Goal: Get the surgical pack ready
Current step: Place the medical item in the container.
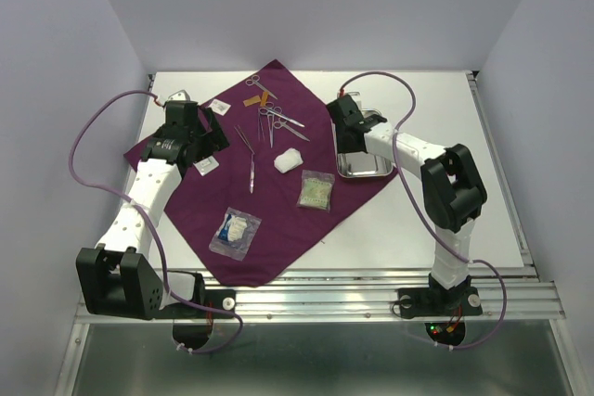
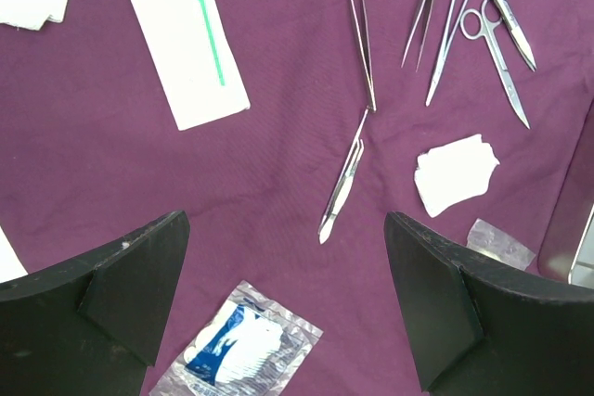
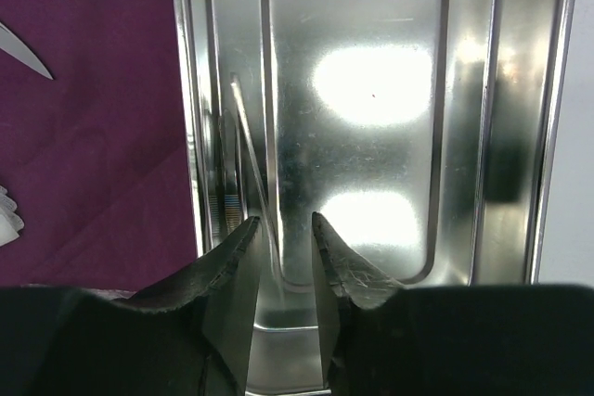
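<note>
**Top and wrist views.** We see one dark-purple cloth (image 1: 288, 220) spread as the wrapping base. One steel tray (image 1: 367, 164) sits over its 3 o'clock corner, presumably to collect the instruments. The right gripper (image 3: 283, 220) hangs over the tray. Its jaws are parted slightly wider than the one slim instrument (image 3: 251, 159) lying between them, which we judge released. The left gripper (image 2: 286, 220), at the cloth's 9 o'clock, gapes wide and empty above long tweezers (image 2: 360, 34) and short tweezers (image 2: 342, 178). We count two gauze pads (image 2: 453, 173) and two clear packets (image 1: 316, 190). The scissors (image 1: 283, 120) toward 12 o'clock overlap.
</note>
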Controlling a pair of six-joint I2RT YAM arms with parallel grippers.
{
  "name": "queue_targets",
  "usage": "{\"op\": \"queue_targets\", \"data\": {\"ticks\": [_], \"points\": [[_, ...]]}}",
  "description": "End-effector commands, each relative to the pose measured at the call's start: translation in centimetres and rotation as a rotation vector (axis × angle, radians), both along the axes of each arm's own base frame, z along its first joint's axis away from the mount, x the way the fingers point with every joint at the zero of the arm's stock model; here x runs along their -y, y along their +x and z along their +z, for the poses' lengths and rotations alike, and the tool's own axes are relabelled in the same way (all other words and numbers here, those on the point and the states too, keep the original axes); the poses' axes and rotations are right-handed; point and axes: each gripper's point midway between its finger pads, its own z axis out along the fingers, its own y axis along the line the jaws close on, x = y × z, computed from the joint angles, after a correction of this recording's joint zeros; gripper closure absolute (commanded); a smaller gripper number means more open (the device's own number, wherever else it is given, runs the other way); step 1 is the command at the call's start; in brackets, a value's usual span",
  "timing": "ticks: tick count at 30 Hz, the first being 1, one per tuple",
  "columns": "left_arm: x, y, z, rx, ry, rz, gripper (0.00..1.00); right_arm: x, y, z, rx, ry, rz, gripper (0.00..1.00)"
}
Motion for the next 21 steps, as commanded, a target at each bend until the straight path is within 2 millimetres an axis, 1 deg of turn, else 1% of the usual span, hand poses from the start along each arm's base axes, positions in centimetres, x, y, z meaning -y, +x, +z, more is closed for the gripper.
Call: {"op": "queue_targets", "data": {"ticks": [1, 2, 7, 10, 11, 13, 15, 16, 17, 18, 19, 20, 21], "points": [[0.1, 0.6, 2.4, 0.063, -0.004, -0.015, 0.01, 0.0, 1.0, 1.2, 0.057, 0.010, -0.012, 0.66], [0.0, 0.6, 2.3, 0.062, -0.001, -0.011, 0.01, 0.0, 1.1, 1.6, 0.067, 0.009, -0.017, 0.64], [0.3, 0.6, 1.3, 0.035, -0.014, -0.017, 0.01, -0.3, 1.2, 3.8, 0.102, 0.045, -0.008, 0.63], [0.4, 0.5, 0.8, 0.026, -0.021, -0.021, 0.01, -0.8, 1.2, 4.9, 0.117, 0.078, 0.005, 0.58], [0.4, 0.6, 0.8, 0.027, -0.021, -0.021, 0.01, -0.9, 1.3, 5.6, 0.128, 0.089, 0.006, 0.53], [0.4, 0.6, 0.8, 0.027, -0.018, -0.022, 0.01, -2.3, 0.8, 6.3, 0.136, 0.107, 0.033, 0.51], [0.2, 0.7, 0.8, 0.026, -0.012, -0.016, 0.01, -3.9, 0.7, 7.1, 0.141, 0.136, 0.072, 0.54], [0.2, 0.7, 0.9, 0.025, -0.012, -0.016, 0.01, -5.2, 0.2, 7.3, 0.138, 0.139, 0.109, 0.55], [0.2, 0.7, 0.8, 0.023, -0.012, -0.016, 0.01, -6.2, 0.4, 7.6, 0.145, 0.144, 0.128, 0.55], [0.3, 0.6, 0.7, 0.022, -0.014, -0.016, 0.01, -7.4, -0.1, 7.6, 0.140, 0.139, 0.159, 0.55], [0.3, 0.6, 0.7, 0.023, -0.017, -0.015, 0.01, -8.1, -0.2, 7.6, 0.139, 0.140, 0.173, 0.50], [0.3, 0.6, 0.6, 0.023, -0.020, -0.015, 0.01, -8.6, 0.4, 7.5, 0.142, 0.140, 0.174, 0.48], [0.3, 0.5, 0.6, 0.021, -0.020, -0.016, 0.01, -9.4, 0.2, 7.4, 0.136, 0.137, 0.191, 0.46]]}}
